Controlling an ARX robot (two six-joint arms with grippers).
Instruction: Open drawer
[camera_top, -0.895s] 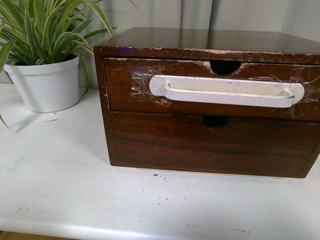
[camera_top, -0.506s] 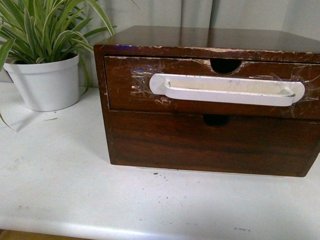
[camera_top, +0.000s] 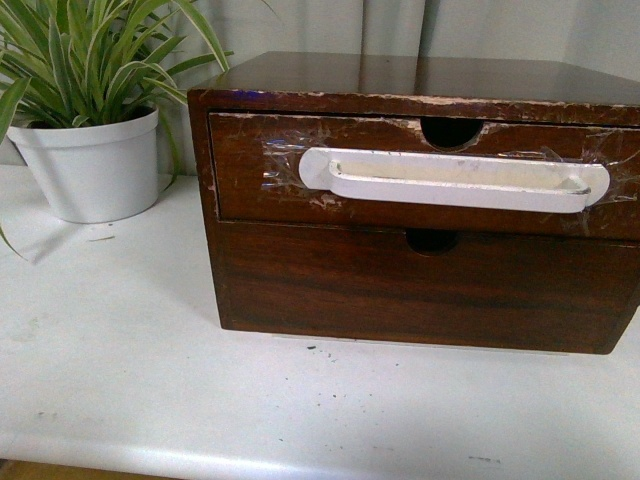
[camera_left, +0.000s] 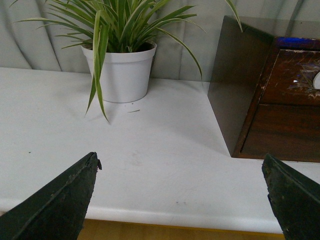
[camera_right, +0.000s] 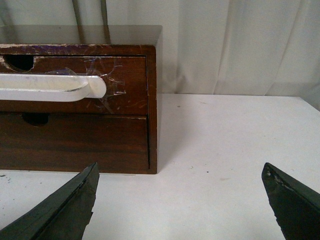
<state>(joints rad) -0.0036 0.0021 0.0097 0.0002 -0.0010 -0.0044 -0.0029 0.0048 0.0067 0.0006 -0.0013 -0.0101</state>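
Drawer (camera_top: 380, 135) shut, white handle (camera_top: 455, 180) untouched. Left gripper (camera_left: 180, 159) and right gripper (camera_right: 180, 167): jaws spread wide, empty; handle ahead, between neither pair. Reach, grasp, pull remain.

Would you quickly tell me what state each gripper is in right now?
Left gripper: open, holding nothing.
Right gripper: open, holding nothing.

Front view faces the drawer (camera_top: 400, 215) closely; both low wrist views share its ends.
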